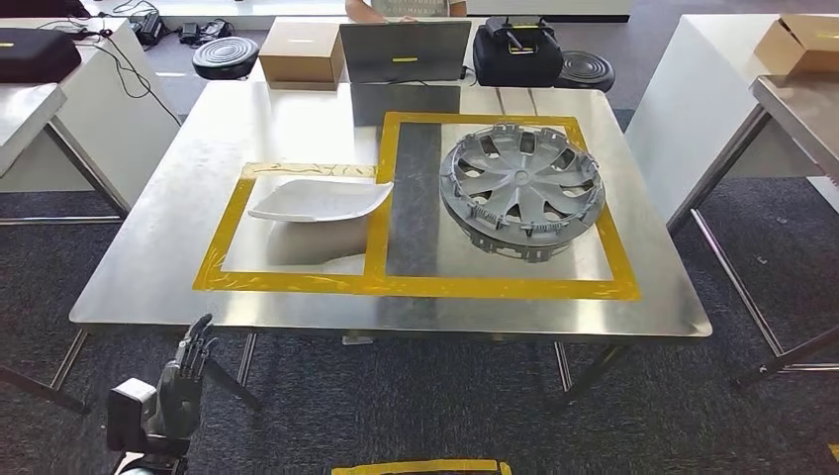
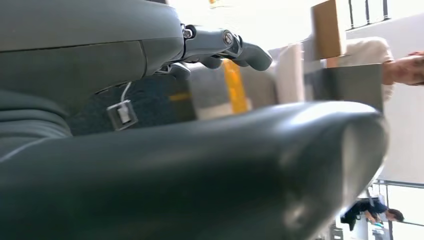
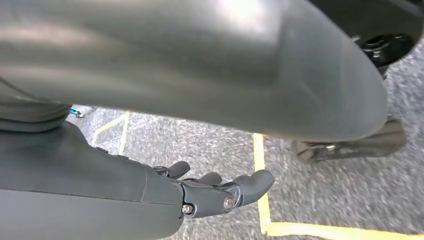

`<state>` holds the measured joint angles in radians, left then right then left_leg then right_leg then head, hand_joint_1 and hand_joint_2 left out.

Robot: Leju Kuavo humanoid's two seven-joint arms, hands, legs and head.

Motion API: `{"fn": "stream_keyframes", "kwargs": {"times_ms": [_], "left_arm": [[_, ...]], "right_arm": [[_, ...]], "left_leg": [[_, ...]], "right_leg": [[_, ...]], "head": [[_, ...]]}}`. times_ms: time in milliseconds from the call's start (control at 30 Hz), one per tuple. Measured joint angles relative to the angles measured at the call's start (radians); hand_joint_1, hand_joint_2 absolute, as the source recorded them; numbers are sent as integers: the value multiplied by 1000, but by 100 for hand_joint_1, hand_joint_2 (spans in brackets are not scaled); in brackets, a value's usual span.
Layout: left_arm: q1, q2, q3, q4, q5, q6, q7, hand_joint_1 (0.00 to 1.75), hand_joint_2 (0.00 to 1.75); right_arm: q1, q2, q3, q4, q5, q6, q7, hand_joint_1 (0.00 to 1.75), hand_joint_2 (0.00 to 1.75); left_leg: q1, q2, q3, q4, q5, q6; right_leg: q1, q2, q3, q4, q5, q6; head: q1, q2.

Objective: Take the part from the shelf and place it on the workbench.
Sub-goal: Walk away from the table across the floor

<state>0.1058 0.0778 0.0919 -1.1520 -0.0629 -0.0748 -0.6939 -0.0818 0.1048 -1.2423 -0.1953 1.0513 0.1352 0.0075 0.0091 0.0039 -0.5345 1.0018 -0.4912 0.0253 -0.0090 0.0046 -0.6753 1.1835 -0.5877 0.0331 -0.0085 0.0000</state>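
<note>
Your shiny workbench (image 1: pixel 297 129) holds the white part (image 1: pixel 319 201) at 9 o'clock from the hubcap (image 1: pixel 521 188); the left hand is raised, the right hangs loose, both grasping nothing

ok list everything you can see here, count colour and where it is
workbench: 1, steel, centre, marked with yellow tape frames
hubcap: 1, silver, in the right-hand tape frame
white part: 1, white, curved, in the left-hand tape frame
laptop: 1, grey, at the far edge of the workbench
cardboard boxes: 2, brown, one left of the laptop, one on the right side table
black bag: 1, right of the laptop
stools: 2, black, behind the workbench
side tables: 2, one on each side
people: 2, one behind the laptop, one farther off in the background
left robot hand: 1, dark grey, below the near left edge, holds nothing
right robot hand: 1, dark grey, over the carpet, holds nothing
</note>
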Motion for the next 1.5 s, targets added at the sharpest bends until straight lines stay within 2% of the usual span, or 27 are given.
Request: {"fn": "stream_keyframes", "kwargs": {"times_ms": [33, 67, 100, 133, 200, 267, 300, 367, 400, 467, 533, 567, 600, 667, 733, 767, 867, 933, 1033, 1067, 1133, 1200, 1267, 1300, 1400, 1433, 1500], "left_arm": [[-3, -1, 4, 31, -4, 4, -2, 0, 0], [-7, -2, 9, 65, -9, 8, -3, 0, 0], [-9, -4, 14, 97, -14, 12, -4, 0, 0], [-12, -6, 19, 128, -17, 16, -4, 0, 0], [-19, -10, 30, 175, -18, 18, -5, 0, 0], [-31, -15, 42, 222, -18, 20, -6, 0, 0], [-36, -17, 47, 244, -20, 21, -7, 0, 0], [-46, -21, 55, 284, -23, 21, -7, 0, 0], [-49, -22, 59, 304, -26, 23, -7, 0, 0], [-60, -23, 63, 348, -32, 29, -7, 0, 0], [-73, -23, 66, 395, -41, 39, -7, 0, 0], [-78, -23, 68, 418, -46, 45, -7, 0, 0], [-83, -23, 69, 441, -52, 52, -7, 0, 0], [-95, -23, 70, 488, -69, 71, -7, 0, 0], [-112, -23, 70, 542, -94, 100, -7, 0, 0], [-121, -22, 70, 572, -106, 115, -7, 0, 0], [-138, -22, 70, 658, -125, 142, -7, 0, 0], [-146, -22, 70, 695, -129, 146, -7, 0, 0], [-156, -22, 70, 738, -136, 154, -6, 0, 0], [-160, -21, 70, 756, -142, 161, -2, 0, 0], [-166, -21, 70, 800, -163, 181, 23, 0, 0], [-166, -21, 70, 840, -186, 199, 70, 0, 0], [-161, -24, 70, 871, -205, 208, 129, 0, 0], [-158, -25, 70, 885, -211, 209, 163, 0, 0], [-145, -27, 70, 918, -216, 210, 266, 0, 0], [-140, -29, 70, 926, -216, 210, 288, 0, 0], [-134, -30, 70, 937, -216, 210, 309, 0, 0]], "right_arm": [[0, 0, 0, 0, 0, 0, 0, 0, 0], [0, 0, 0, 0, -1, 0, 1, 0, 0], [0, 0, 0, 0, -1, 0, 1, 0, 0], [0, 0, 0, 0, -2, 0, 1, 0, 0], [-3, 0, 0, 0, -1, -1, 2, 0, 0], [-5, 0, -1, 0, 4, 0, 3, 0, 0], [-6, 0, -3, 0, 7, 0, 4, 0, 0], [-6, 1, -8, 0, 7, 0, 6, 0, 0], [-6, 2, -10, 0, 6, 0, 6, 0, 0], [-7, 4, -14, 0, 2, -1, 5, 0, 0], [-7, 4, -20, 0, 2, -1, 4, 0, 0], [-6, 4, -22, 0, 2, -1, 3, 0, 0], [-6, 4, -23, 0, 2, -1, 3, 0, 0], [-6, 4, -24, 0, 4, -1, 3, 0, 0], [-7, 5, -25, 0, 5, -1, 5, 0, 0], [-8, 5, -25, 0, 5, -1, 6, 0, 0], [-7, 5, -25, 0, 5, -2, 6, 0, 0], [-5, 5, -27, 0, 5, -2, 7, 0, 0], [-5, 5, -29, 0, 5, 0, 7, 0, 0], [-6, 5, -30, 0, 5, 0, 7, 0, 0], [-6, 5, -31, 0, 5, 0, 7, 0, 0], [-6, 4, -32, 0, 3, 0, 6, 0, 0], [-8, 3, -32, 0, 2, 0, 4, 0, 0], [-9, 3, -32, -1, 2, 1, 3, 0, 0], [-8, 3, -32, 0, 5, 2, 0, 0, 0], [-8, 4, -33, 0, 6, 1, 0, 0, 0], [-7, 4, -33, 0, 7, -1, 0, 0, 0]], "left_leg": [[0, 1, -14, 1, 11, 0], [0, 2, -28, 3, 21, -1], [0, 3, -43, 6, 31, -2], [0, 4, -58, 10, 40, -5], [0, 5, -80, 20, 54, -12], [-2, 6, -89, 24, 68, -24], [-2, 6, -91, 23, 76, -30], [0, 5, -93, 20, 86, -43], [2, 3, -99, 28, 73, -48], [4, 1, -124, 102, -8, -58], [5, 1, -153, 227, -97, -65], [5, 1, -157, 274, -111, -68], [6, 1, -147, 293, -100, -69], [7, 1, -77, 230, -46, -69], [6, -1, 21, 92, -42, -62], [5, -3, 51, 41, -52, -56], [0, -4, 48, 9, -53, -26], [1, 0, 24, 9, -31, -6], [0, 2, -20, 10, 5, 6], [-2, 3, -34, 11, 16, 7], [-6, 4, -61, 14, 37, 6], [-10, 5, -83, 18, 55, 3], [-11, 6, -95, 20, 72, -4], [-10, 7, -97, 19, 80, -9], [-7, 6, -103, 14, 94, -27], [-7, 4, -111, 29, 71, -33], [-4, 0, -138, 119, -25, -45]], "right_leg": [[-1, 0, -13, 60, -32, 4], [-1, 0, -14, 99, -39, 6], [-1, 0, 1, 106, -23, 7], [-2, 0, 33, 82, 4, 7], [0, 0, 136, -56, 40, -1], [5, 1, 205, -163, 32, -15], [9, 1, 213, -182, 26, -22], [8, -1, 203, -187, 42, -38], [6, -3, 195, -190, 52, -46], [3, -6, 172, -193, 76, -59], [4, -7, 142, -190, 99, -61], [4, -7, 125, -188, 109, -60], [4, -7, 109, -185, 120, -58], [2, -7, 77, -176, 138, -51], [3, -7, 55, -166, 153, -40], [4, -7, 49, -163, 161, -33], [2, -6, 41, -164, 182, -13], [0, -4, 20, -132, 140, -2], [-1, -4, -26, 33, -7, 7], [-1, -4, -30, 83, -26, 7], [1, -4, 6, 101, -1, 2], [8, -3, 107, -11, 42, -14], [17, -4, 201, -148, 38, -28], [21, -4, 223, -186, 30, -33], [21, -7, 213, -207, 52, -46], [18, -8, 203, -211, 65, -53], [14, -10, 174, -212, 89, -61]], "head": [[1, 0], [1, 0], [2, 0], [2, 0], [3, 0], [3, 0], [3, 0], [4, 0], [4, 0], [0, 0], [-4, 0], [-4, 0], [-5, 0], [-6, 0], [-7, 0], [-7, 0], [-6, 0], [-5, 0], [0, 0], [1, 0], [2, 0], [2, 0], [1, 0], [2, 0], [5, 0], [4, 0], [0, 0]]}}
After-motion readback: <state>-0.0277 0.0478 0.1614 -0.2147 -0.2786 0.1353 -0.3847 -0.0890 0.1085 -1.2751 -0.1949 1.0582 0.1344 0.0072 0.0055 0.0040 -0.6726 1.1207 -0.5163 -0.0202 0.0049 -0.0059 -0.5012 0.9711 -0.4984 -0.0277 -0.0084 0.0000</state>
